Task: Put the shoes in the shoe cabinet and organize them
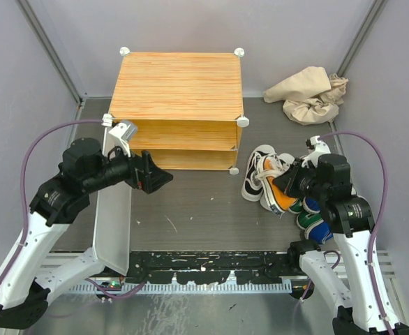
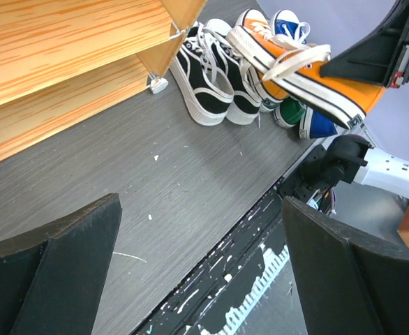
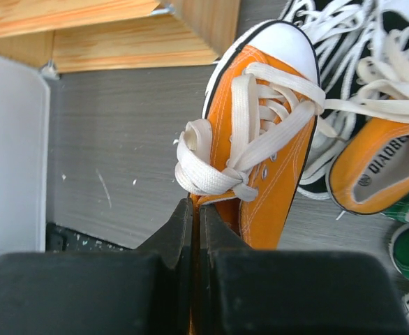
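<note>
The shoe cabinet stands at the table's middle back, its white door swung open to the left. Right of it lie the shoes in a heap: a white-and-black pair, green ones and blue ones. My right gripper is shut on the collar of one orange shoe, its toe pointing toward the cabinet; this shoe hangs above the heap. The other orange shoe lies beside it. My left gripper hovers open and holds nothing, in front of the cabinet.
A crumpled beige cloth lies at the back right. A black paint-flecked rail runs along the near edge. Grey walls close in the table on both sides and at the back.
</note>
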Controlling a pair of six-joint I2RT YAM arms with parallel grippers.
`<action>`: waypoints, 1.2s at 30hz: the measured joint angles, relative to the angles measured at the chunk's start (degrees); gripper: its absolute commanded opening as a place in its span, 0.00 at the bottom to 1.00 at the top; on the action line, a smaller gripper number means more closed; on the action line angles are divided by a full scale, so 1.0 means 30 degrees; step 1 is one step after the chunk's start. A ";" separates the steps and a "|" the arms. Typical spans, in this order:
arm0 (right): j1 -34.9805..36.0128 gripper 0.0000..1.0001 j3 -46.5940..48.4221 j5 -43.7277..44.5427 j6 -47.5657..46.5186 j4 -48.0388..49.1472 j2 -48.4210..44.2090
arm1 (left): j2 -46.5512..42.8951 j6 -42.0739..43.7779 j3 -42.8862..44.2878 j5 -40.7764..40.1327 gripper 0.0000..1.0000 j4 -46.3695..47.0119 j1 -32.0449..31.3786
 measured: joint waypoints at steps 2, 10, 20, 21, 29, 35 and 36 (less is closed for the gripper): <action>0.0000 0.01 -0.0087 -0.0816 -0.0189 -0.0015 0.0000 | 0.0284 -0.0058 0.0095 -0.0102 0.98 0.0189 0.0000; 0.0503 0.01 -0.1275 -0.2317 -0.0386 0.1464 0.0393 | 0.1027 -0.0386 0.0109 -0.0423 0.98 0.0619 0.0000; 1.0622 0.01 -0.1574 0.2739 0.0882 0.4189 0.3971 | 0.1326 -0.0408 0.0109 -0.0729 0.98 0.0750 0.0000; 1.1839 0.01 -0.1574 0.3279 0.1071 0.4503 0.4437 | 0.1326 -0.0408 0.0117 -0.0765 0.98 0.0743 0.0000; 1.7442 0.01 -0.2106 0.8072 0.2178 0.8021 0.8276 | 0.1246 -0.0328 0.0109 -0.0874 0.98 0.0736 -0.0066; 1.9613 0.15 -0.3118 1.3267 0.2229 1.1285 1.0601 | 0.0670 -0.0219 0.0073 -0.1137 0.98 0.0729 -0.0066; 1.9751 0.31 -0.3228 1.3704 0.2251 1.1650 1.1038 | 0.0546 -0.0189 0.0044 -0.1158 0.98 0.0721 -0.0066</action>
